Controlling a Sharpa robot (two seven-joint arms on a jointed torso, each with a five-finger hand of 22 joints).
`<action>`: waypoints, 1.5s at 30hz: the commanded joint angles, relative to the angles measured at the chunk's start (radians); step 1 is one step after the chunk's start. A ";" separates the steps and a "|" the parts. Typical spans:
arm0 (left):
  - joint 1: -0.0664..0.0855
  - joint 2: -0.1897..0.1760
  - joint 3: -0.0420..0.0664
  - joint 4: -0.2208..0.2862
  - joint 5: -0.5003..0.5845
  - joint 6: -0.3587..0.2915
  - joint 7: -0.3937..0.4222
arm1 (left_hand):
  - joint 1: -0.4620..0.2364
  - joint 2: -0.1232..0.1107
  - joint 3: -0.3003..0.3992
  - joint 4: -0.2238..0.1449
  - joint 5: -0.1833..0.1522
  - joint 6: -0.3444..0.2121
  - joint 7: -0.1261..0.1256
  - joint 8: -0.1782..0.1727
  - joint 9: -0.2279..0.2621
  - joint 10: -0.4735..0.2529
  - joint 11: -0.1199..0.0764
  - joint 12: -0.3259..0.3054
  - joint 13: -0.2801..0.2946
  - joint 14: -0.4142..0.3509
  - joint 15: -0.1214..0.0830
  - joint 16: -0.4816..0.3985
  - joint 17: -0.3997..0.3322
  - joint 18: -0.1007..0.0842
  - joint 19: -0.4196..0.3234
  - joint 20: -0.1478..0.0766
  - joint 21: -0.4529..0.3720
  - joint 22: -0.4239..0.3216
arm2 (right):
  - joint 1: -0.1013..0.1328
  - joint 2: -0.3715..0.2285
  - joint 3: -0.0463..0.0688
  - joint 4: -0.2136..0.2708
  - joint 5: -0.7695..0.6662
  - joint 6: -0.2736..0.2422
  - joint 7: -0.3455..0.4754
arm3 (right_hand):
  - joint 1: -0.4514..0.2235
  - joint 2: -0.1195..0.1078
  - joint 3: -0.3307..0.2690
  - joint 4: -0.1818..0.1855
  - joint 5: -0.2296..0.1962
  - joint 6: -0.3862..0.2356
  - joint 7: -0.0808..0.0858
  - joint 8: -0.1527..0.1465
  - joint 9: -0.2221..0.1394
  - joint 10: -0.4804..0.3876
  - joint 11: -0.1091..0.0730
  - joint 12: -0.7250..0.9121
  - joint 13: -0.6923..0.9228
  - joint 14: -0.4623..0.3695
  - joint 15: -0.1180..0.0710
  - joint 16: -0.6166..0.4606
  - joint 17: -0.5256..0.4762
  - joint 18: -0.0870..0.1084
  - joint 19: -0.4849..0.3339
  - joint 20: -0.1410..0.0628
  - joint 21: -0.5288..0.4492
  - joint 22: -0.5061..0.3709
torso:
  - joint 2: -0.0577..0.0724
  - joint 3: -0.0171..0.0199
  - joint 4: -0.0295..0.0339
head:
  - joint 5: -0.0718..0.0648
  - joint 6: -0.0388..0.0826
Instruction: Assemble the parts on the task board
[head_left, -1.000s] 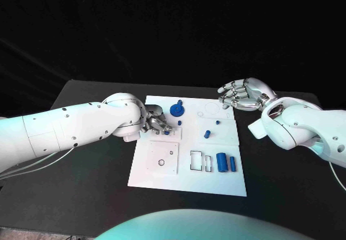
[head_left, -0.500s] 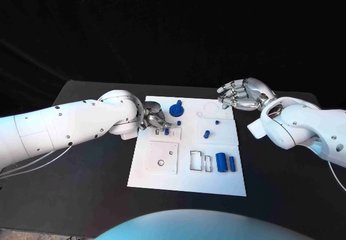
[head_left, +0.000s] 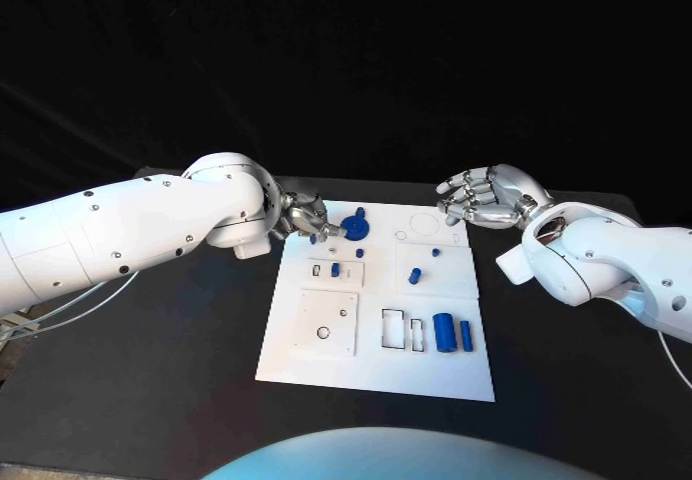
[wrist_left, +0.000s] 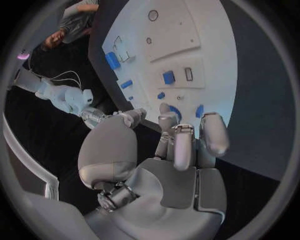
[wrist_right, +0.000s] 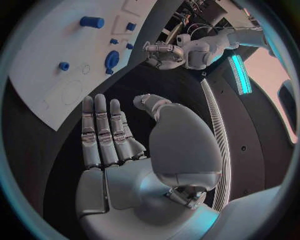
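Partly assembled: some parts (head_left: 335, 269) seated in the board (head_left: 378, 372) mid-surface, cylinders (head_left: 444, 331) loose near its right edge, recesses unfilled. Left hand (head_left: 306, 221) empty at far-left board corner, right hand (head_left: 483, 196) open, empty, beyond far-right corner

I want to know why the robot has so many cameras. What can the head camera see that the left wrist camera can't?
Head view alone: the left hand from outside. Left wrist view alone: the left hand's palm from behind, fingers apart and holding nothing. Both: the right hand, the white task board, the round blue part near the left hand, and small blue parts in their slots.
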 joint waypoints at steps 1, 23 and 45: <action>0.011 0.013 0.001 -0.035 0.000 0.073 -0.007 | 0.013 0.002 -0.010 0.001 0.004 -0.011 0.005 -0.018 -0.011 -0.007 0.005 -0.002 -0.002 0.077 0.010 -0.005 0.191 -0.012 -0.008 0.002 -0.005 -0.003 | -0.001 0.002 0.000 -0.003 0.000 0.007 -0.002 | -0.007 -0.003 -0.006 0.002 -0.001 0.007 0.070 0.006 -0.002 -0.058 0.054 0.004 -0.001 -0.008 -0.002 -0.004 -0.001 0.009 0.001 0.006 -0.007 -0.001 | 0.001 -0.0002 0.0010 | 0.003 0.010; 0.024 0.157 -0.026 -0.360 -0.031 0.175 0.013 | 0.040 0.014 -0.036 0.002 0.004 -0.039 0.032 -0.092 -0.059 -0.029 0.028 -0.010 -0.018 0.071 0.030 -0.015 0.179 -0.008 -0.020 0.019 -0.015 -0.021 | -0.002 0.004 0.000 -0.005 0.001 -0.001 0.006 | -0.004 -0.001 -0.006 0.001 -0.001 0.006 0.070 0.007 -0.003 -0.059 0.054 0.007 -0.004 -0.008 -0.002 -0.004 -0.002 0.010 0.002 0.006 -0.009 -0.004 | 0.004 -0.0012 -0.0010 | 0.007 0.020; 0.022 0.184 -0.045 -0.395 -0.017 0.232 0.027 | 0.037 0.016 -0.043 0.003 0.001 -0.036 0.033 -0.096 -0.063 -0.033 0.030 -0.010 -0.019 0.069 0.032 -0.018 0.177 -0.008 -0.021 0.022 -0.016 -0.021 | -0.004 0.008 0.000 -0.007 0.003 -0.006 0.012 | -0.002 0.001 -0.005 0.001 0.000 0.006 0.070 0.009 -0.004 -0.060 0.053 0.010 -0.006 -0.008 -0.003 -0.004 -0.003 0.010 0.004 0.006 -0.010 -0.007 | 0.003 -0.0011 -0.0010 | 0.010 0.018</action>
